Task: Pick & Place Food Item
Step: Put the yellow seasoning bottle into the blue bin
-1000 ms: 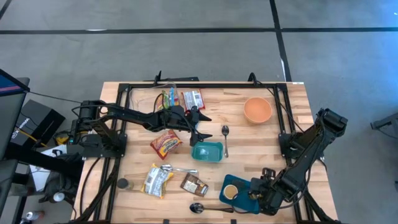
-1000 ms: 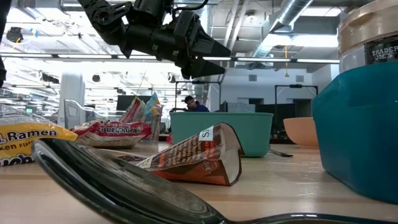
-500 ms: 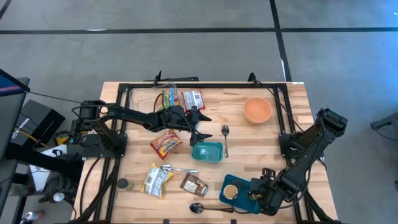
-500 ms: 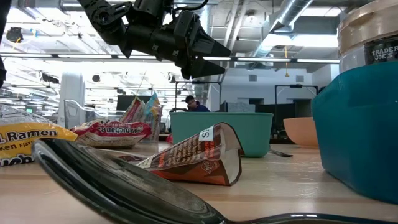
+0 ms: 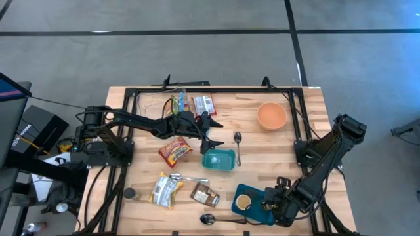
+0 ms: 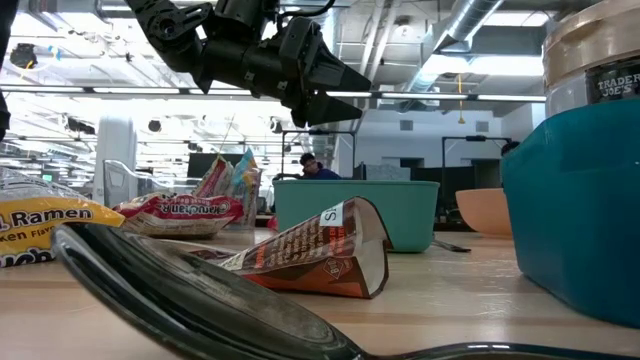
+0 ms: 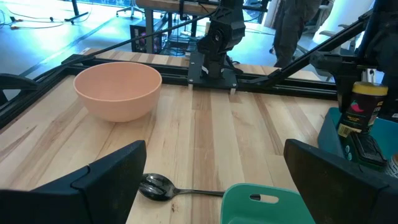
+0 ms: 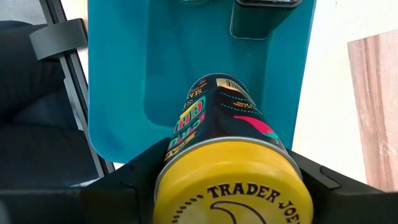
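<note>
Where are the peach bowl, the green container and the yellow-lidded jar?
peach bowl (image 5: 272, 116), high view, inner hollow.
green container (image 5: 218, 159), high view, inside floor.
yellow-lidded jar (image 8: 229, 183), right wrist view, lid top.

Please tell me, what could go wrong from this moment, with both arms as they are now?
1. The right tool grips the Trader Joe's jar over the blue tray near the table's front edge; the smooth jar may slip.
2. The left tool hangs open just above the green container; coming down, a finger could strike its rim or the spoon beside it.
</note>
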Controlling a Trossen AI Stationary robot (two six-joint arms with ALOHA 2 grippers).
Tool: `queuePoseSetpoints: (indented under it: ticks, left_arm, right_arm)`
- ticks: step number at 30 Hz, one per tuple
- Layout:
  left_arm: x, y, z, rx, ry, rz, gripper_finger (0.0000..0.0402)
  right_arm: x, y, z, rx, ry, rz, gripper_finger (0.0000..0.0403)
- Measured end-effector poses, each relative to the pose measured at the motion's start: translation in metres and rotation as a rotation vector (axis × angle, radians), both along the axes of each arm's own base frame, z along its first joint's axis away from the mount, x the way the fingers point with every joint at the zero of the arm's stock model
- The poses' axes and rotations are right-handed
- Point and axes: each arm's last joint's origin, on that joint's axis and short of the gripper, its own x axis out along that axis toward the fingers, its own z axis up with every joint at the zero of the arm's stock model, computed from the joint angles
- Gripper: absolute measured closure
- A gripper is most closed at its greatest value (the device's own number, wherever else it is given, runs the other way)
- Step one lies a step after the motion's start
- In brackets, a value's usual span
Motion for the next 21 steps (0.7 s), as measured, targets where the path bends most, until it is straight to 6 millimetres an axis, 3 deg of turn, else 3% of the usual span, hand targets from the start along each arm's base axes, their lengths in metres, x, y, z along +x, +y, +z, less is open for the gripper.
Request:
queuePoseSetpoints:
  ticks: [21]
  left_arm:
    - [0.0000, -0.0001, 0.0000, 0.000, 0.000, -0.001, 0.0027]
  right_arm:
    - [0.0006, 0.0009, 0.0003, 0.008, -0.007, 0.000, 0.0174]
